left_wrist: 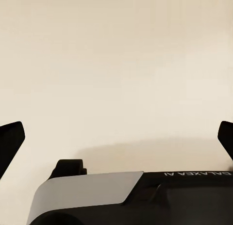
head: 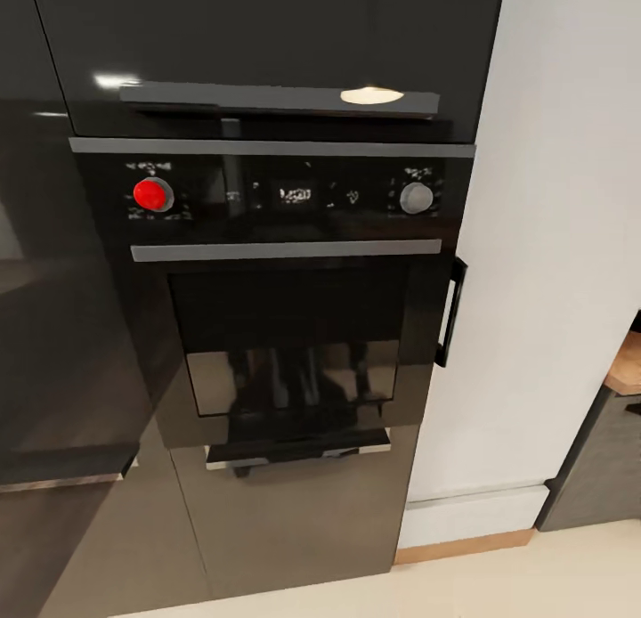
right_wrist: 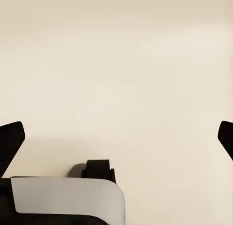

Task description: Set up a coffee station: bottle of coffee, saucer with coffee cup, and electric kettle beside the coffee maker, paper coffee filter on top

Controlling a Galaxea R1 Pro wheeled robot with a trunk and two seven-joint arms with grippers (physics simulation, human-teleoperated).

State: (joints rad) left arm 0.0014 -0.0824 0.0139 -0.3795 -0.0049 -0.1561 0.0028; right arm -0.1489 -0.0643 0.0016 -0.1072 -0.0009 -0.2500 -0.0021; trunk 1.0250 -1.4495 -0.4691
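- While you look ahead from the head view, you face a built-in oven [head: 285,297] set in a tall dark cabinet [head: 71,288], with none of the coffee things before you.
- On the oven's control strip you see a red knob [head: 153,194] at one end, a grey knob [head: 416,198] at the other, and a small display [head: 296,194] between them.
- A grey bar handle [head: 285,249] runs across the top of the oven door, and the dark glass below it reflects the robot's base.
- Beside the oven stands a white panel [head: 552,244], and past it the edge of a wooden countertop [head: 626,364] shows over a dark unit.
- Your left pincer [left_wrist: 116,137] stands wide, its two dark fingertips [left_wrist: 10,140] at opposite edges of the left wrist view, holding nothing; beyond them lies the pale floor [left_wrist: 116,55], and the robot's base [left_wrist: 145,196] sits under the pincer.
- Your right pincer [right_wrist: 116,137] is likewise spread wide and holds nothing, with the same pale floor past its fingertips [right_wrist: 10,140] and a grey-and-black part of the base [right_wrist: 68,198] beneath it.
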